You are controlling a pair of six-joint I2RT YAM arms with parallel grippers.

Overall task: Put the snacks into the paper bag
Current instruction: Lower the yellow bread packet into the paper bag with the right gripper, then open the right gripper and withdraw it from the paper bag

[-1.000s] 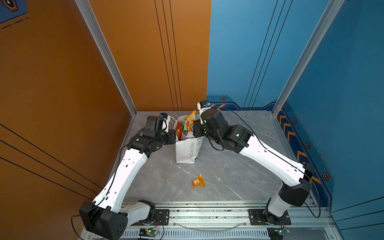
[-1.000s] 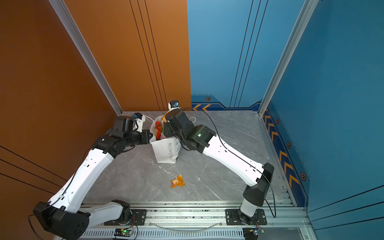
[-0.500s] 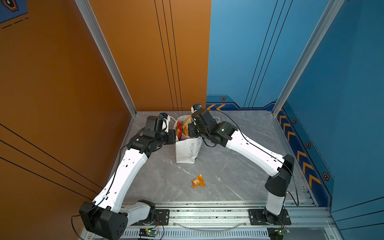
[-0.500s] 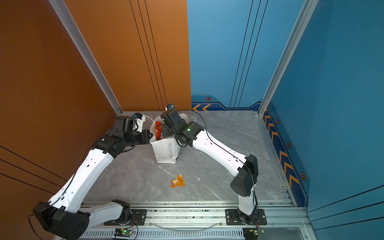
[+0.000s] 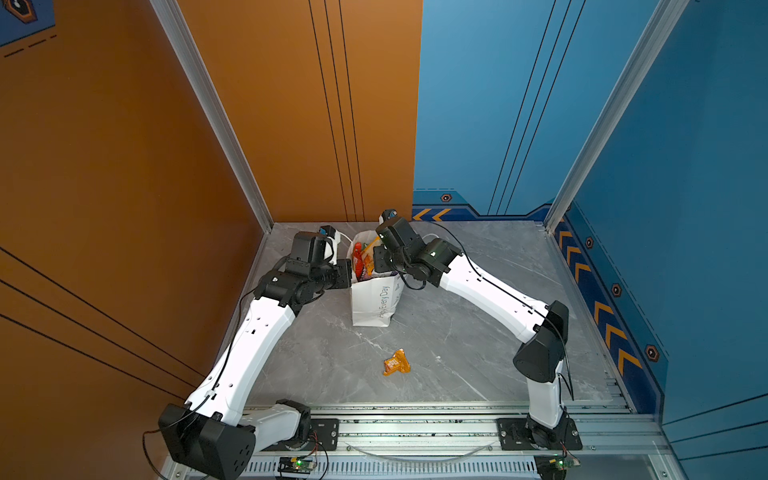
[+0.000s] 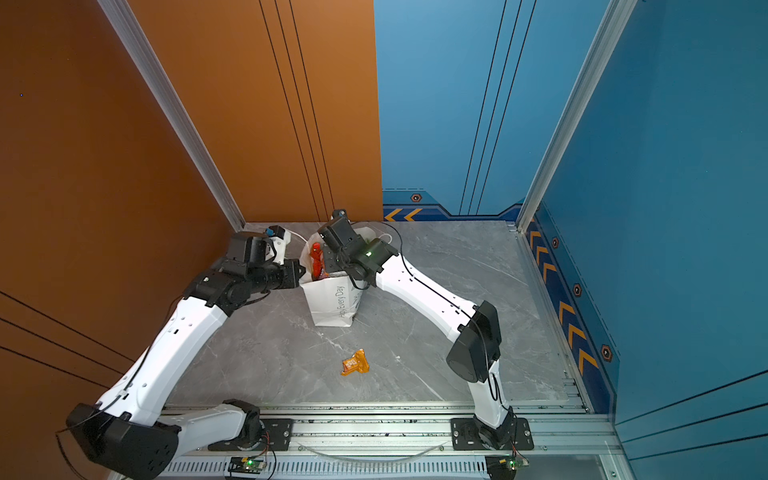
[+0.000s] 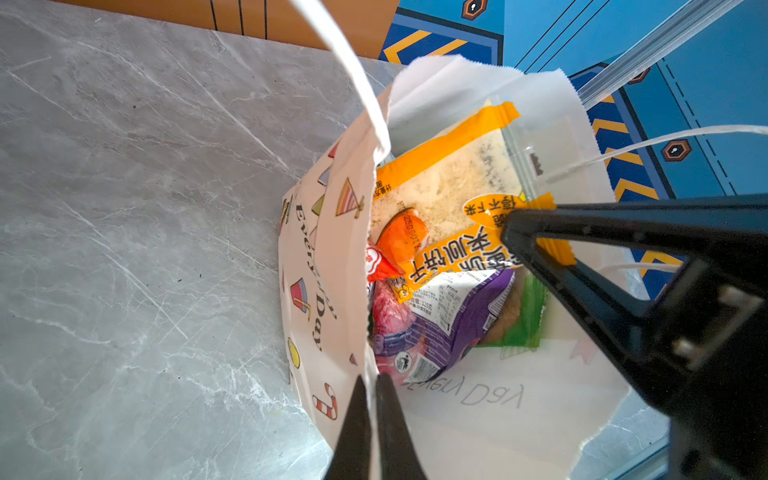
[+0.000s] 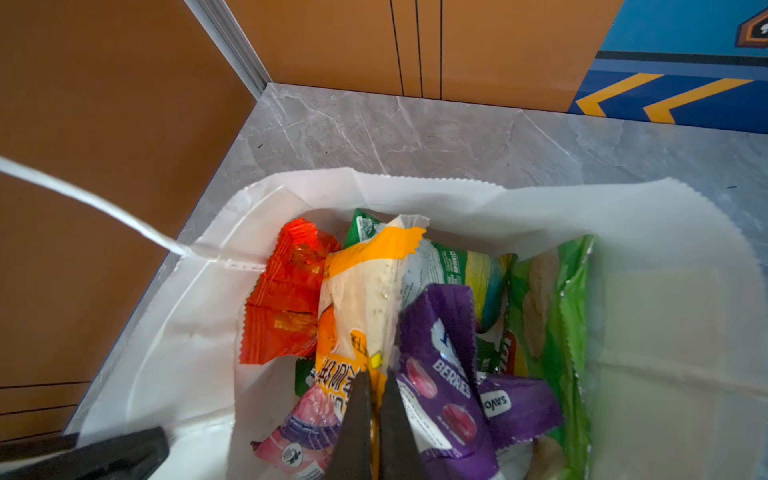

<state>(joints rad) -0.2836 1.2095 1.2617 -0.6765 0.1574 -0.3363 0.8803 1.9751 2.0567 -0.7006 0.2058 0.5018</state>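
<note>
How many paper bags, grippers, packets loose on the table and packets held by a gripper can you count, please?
Paper bag: 1
Loose orange packet: 1
Held orange-and-white packet: 1
Grippers, left gripper and right gripper: 2
Total: 5

Left fingers (image 7: 353,424) and right fingers (image 8: 357,415) pinched tight.

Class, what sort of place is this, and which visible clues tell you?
Probably a purpose-built robot test booth: the left arm and right arm are bolted to an aluminium rail, and orange wall panels and blue wall panels with chevron stripes enclose a marble-look table.
</note>
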